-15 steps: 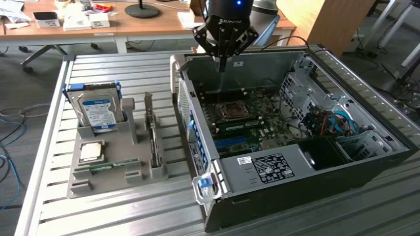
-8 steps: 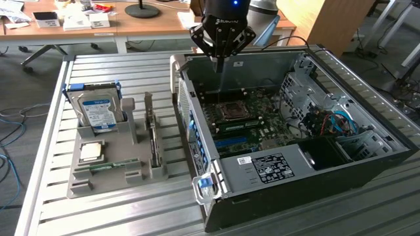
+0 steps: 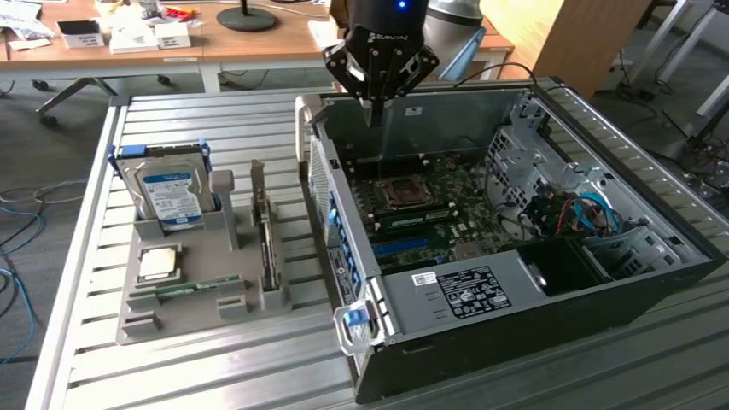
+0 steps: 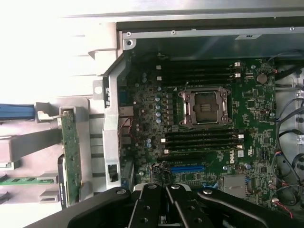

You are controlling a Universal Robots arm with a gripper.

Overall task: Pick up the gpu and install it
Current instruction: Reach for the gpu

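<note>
Slatted metal table point(image 3: 171, 376) carries grey holder point(image 3: 183, 323) and, to exterior view's right of it, open computer case point(image 3: 547, 333). In holder, nearest: memory stick point(image 3: 200, 286) in slot, processor chip point(image 3: 160, 262) lying flat. gpu point(image 3: 266, 248) stands on edge in holder slot on side nearest case, untouched. Hard drive point(image 3: 169, 192) upright beyond. Motherboard point(image 3: 445, 213) exposed inside case. Jaws closed, holding nothing, hanging above far end of case, well apart from gpu.
</note>
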